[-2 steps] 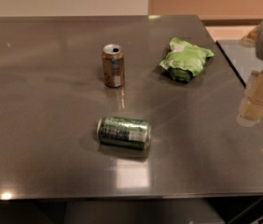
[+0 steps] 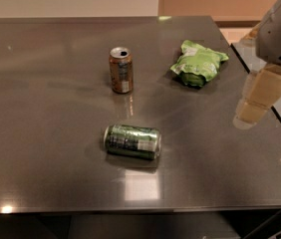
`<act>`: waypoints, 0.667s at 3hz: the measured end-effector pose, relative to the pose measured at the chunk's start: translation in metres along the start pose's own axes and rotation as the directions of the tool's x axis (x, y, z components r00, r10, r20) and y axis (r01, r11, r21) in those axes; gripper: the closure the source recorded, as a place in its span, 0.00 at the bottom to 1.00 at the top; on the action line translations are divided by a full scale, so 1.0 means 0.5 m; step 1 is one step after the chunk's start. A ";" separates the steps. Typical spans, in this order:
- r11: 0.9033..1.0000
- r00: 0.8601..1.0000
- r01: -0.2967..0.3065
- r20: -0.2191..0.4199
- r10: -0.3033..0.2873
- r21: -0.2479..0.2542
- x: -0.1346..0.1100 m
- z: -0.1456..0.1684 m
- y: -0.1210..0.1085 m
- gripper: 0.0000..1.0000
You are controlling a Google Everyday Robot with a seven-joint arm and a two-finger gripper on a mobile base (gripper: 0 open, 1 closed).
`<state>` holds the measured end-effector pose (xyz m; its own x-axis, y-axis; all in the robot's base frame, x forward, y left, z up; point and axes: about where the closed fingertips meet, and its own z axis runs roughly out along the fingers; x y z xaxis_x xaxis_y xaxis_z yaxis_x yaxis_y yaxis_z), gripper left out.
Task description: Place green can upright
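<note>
The green can (image 2: 132, 141) lies on its side on the dark grey table (image 2: 41, 133), near the front middle, its silver ends facing left and right. My gripper (image 2: 252, 111) hangs at the right edge of the view, over the table's right side, well to the right of the can and a little farther back. It holds nothing that I can see.
A brown-orange can (image 2: 121, 69) stands upright behind the green can. A light green snack bag (image 2: 198, 62) lies at the back right. The table's right edge (image 2: 260, 88) runs under my gripper, with a second surface beyond it.
My gripper has shifted slightly left. The cans and the bag have not moved.
</note>
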<state>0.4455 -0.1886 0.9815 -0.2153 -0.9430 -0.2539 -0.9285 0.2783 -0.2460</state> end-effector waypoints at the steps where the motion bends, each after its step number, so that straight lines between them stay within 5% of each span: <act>1: 1.000 0.997 0.025 0.067 -0.026 0.004 -0.090 0.012 0.018 0.00; 2: 0.998 0.994 0.057 0.097 -0.056 -0.003 -0.173 0.038 0.046 0.00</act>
<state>0.4485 -0.0973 0.9801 -0.1326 -0.9350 -0.3289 -0.9400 0.2239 -0.2576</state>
